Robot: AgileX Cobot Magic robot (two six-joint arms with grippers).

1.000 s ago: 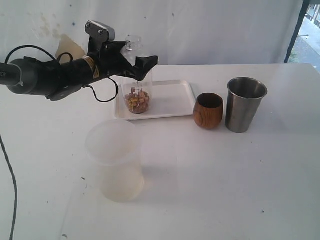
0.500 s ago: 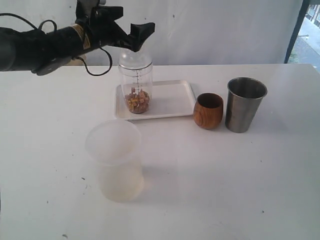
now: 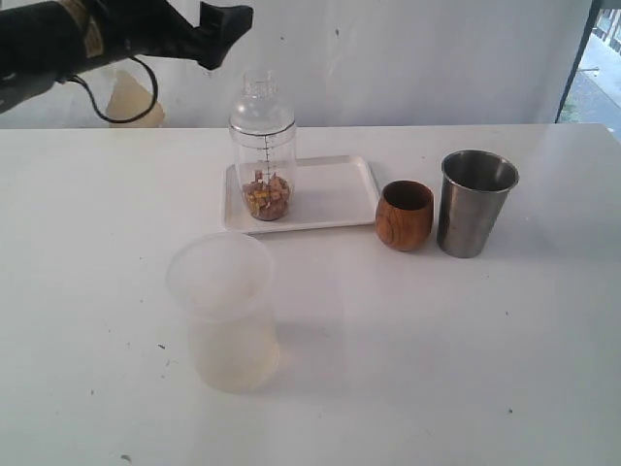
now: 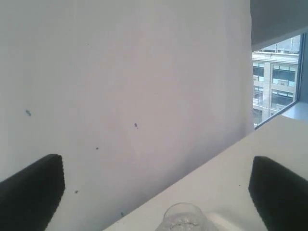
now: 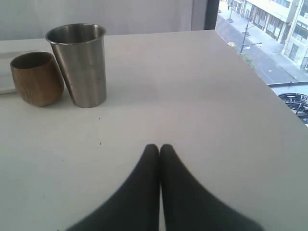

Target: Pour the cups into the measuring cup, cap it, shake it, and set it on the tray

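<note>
Exterior view: the measuring cup (image 3: 264,155), capped with a clear lid and holding brown and yellow bits, stands upright on the left part of the tray (image 3: 335,199). Right of the tray sit the wooden cup (image 3: 405,216) and steel tumbler (image 3: 475,202), their insides hard to make out. The frosted tub (image 3: 223,311) stands nearer. The left hand (image 4: 157,163), fingers wide apart and empty, hangs above and left of the measuring cup. The right hand (image 5: 159,147), pressed closed on nothing, shows only in its wrist view, over the tabletop (image 5: 216,96).
</note>
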